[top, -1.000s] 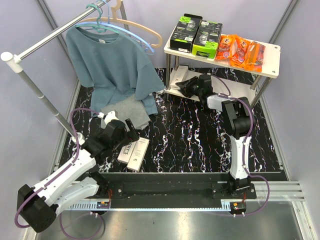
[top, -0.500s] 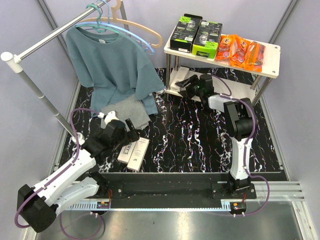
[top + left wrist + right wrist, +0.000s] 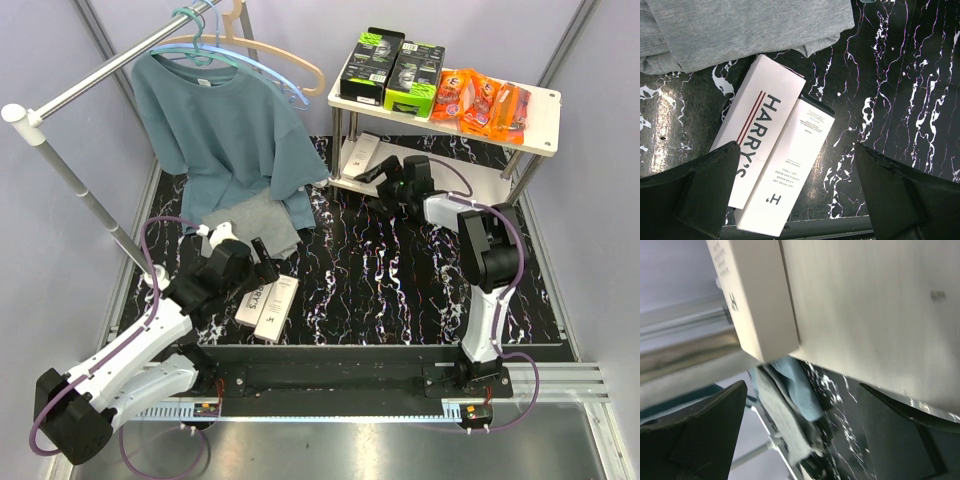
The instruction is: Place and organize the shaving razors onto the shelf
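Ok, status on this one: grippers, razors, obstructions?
Both open. Right gripper at lower shelf, white box lying on it. Left gripper over two white boxes on the table. Grey cloth beside them, not covering.

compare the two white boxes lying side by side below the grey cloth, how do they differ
The lettered box shows big "HARRY'S" type and red stripes; the fine-print box shows only small text and a small "H'". The lettered box's far end is white and reaches the edge of the grey cloth; the fine-print box's is dark and stops short. Both are slim, white, flat on the mat, side against side.
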